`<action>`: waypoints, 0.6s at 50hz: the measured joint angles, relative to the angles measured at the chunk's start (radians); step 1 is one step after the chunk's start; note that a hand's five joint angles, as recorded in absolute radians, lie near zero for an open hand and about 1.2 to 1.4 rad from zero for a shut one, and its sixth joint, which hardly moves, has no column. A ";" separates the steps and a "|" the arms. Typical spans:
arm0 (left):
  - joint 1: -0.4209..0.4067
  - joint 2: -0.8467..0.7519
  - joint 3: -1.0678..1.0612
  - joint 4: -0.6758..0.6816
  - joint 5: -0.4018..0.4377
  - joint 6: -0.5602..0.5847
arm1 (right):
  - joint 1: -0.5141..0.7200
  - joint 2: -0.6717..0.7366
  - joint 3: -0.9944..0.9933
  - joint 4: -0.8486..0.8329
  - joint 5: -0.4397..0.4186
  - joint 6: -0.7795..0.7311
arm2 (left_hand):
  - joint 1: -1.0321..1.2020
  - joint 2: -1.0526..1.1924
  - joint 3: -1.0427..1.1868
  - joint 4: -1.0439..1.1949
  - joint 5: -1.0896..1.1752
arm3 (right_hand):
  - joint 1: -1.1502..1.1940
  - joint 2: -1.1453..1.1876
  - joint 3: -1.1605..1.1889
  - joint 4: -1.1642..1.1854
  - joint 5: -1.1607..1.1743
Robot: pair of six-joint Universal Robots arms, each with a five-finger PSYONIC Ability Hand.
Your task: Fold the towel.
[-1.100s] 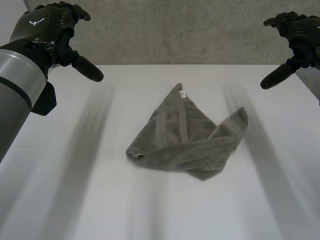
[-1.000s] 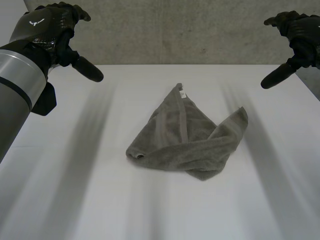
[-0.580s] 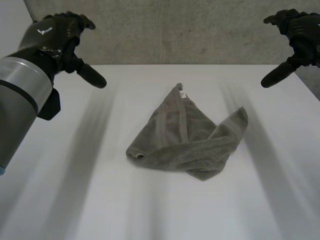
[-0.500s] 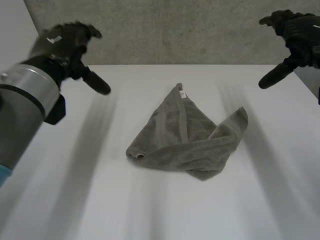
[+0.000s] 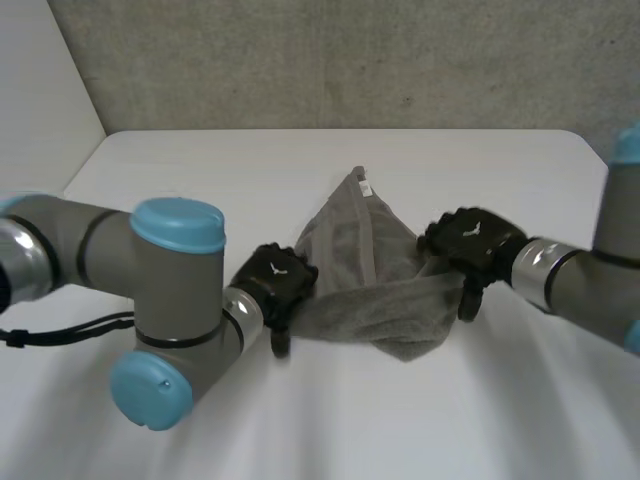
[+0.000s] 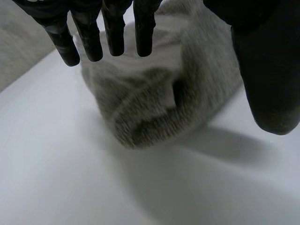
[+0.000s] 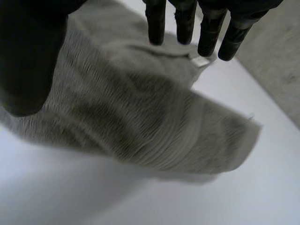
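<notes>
- While both of my arms reach low over the white desk [image 5: 400,430], the crumpled grey terry-cloth towel [image 5: 365,255] lies in a heap near the desk's middle, between my two hands.
- My black left hand [image 5: 275,285] is at the towel's left end, where the cloth is rolled into a thick, rounded corner.
- Seen from my left wrist, that hand's fingers [image 6: 115,33] are straight and slightly spread above the rolled corner, with the thumb [image 6: 267,70] out to one side. Nothing is pinched, so the hand is open.
- I cannot tell whether those fingertips touch the cloth.
- My black right hand [image 5: 470,245] is at the towel's right edge, over the broad fold that runs across the near side of the heap.
- Seen from my right wrist, its fingers [image 7: 156,23] are straight too, and the thumb [image 7: 28,56] stands well apart from them. The towel lies spread beneath, and this hand is open and holds nothing.
- A small white label [image 5: 366,188] sits at the towel's far peak, and in the right wrist view it lies just beside my fingertips.
- A rough grey concrete wall [image 5: 350,60] rises behind the desk's far edge.
</notes>
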 measured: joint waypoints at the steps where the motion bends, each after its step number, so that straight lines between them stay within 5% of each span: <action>1: -0.001 -0.006 0.001 0.002 0.000 0.010 | 0.002 0.011 0.000 -0.008 0.004 -0.003 | 0.011 0.024 0.000 0.000 0.033 | 0.051 0.051 0.000 0.000 0.041; 3: -0.003 -0.018 0.004 0.005 -0.001 0.029 | 0.006 0.036 0.002 -0.032 0.010 -0.008 | 0.104 0.137 0.000 0.000 0.134 | 0.185 0.173 0.000 0.000 0.173; 9: -0.007 -0.021 0.006 0.019 -0.003 0.044 | 0.007 0.074 0.006 -0.113 -0.004 -0.013 | 0.978 1.023 0.000 0.000 1.038 | 0.814 0.805 0.000 0.000 0.800; 12: -0.012 0.001 0.003 0.019 -0.005 0.040 | 0.006 0.065 0.006 -0.124 -0.014 -0.013 | 0.993 1.033 0.000 0.000 1.064 | 0.974 0.979 0.000 0.000 0.983; 18: -0.020 0.099 -0.020 -0.010 -0.008 0.028 | -0.004 -0.051 0.022 -0.084 -0.051 -0.013 | 0.993 1.033 0.000 0.000 1.064 | 0.976 0.988 0.000 0.000 0.991; 30: -0.006 0.446 -0.047 -0.315 -0.001 0.013 | -0.097 -0.363 0.009 0.314 -0.329 -0.272 | 0.994 1.033 0.000 0.000 1.064 | 0.978 0.988 0.000 0.000 0.991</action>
